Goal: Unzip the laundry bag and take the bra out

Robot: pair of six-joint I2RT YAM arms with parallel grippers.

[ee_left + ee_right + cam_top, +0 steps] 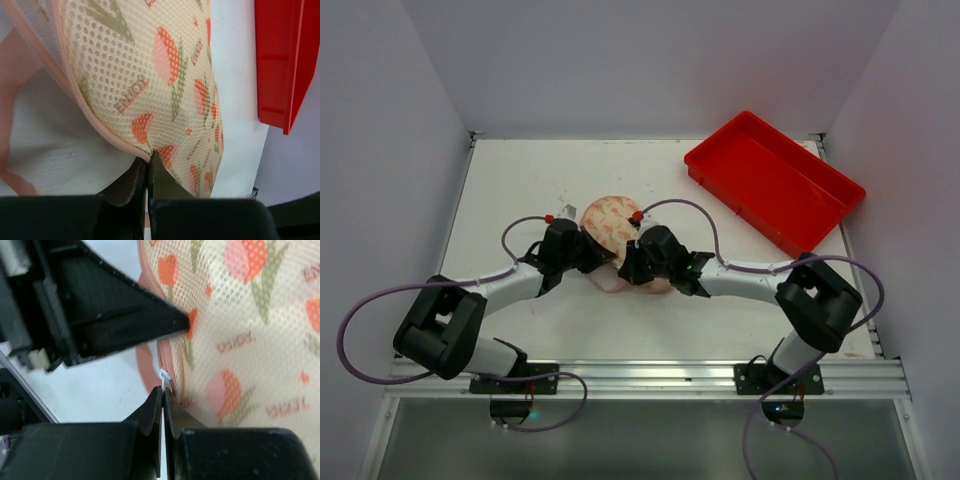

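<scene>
Near the middle of the table (520,180) the laundry bag (605,215) looks zipped (no bra shows); left gripper (149,159) pinches its edge, right gripper (162,392) is closed on a white tab (164,375).

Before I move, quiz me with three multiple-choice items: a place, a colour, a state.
1. On the table, the red tray sits: A) far right; B) near left; C) centre.
2. The zipper edging of the laundry bag is: A) blue; B) black; C) pink.
3. The left hand is: A) wide open; B) shut at the bag's edge; C) out of view.
A: the top view shows it by the far right corner. C: the left wrist view shows pink. B: it is closed on the edging.
</scene>
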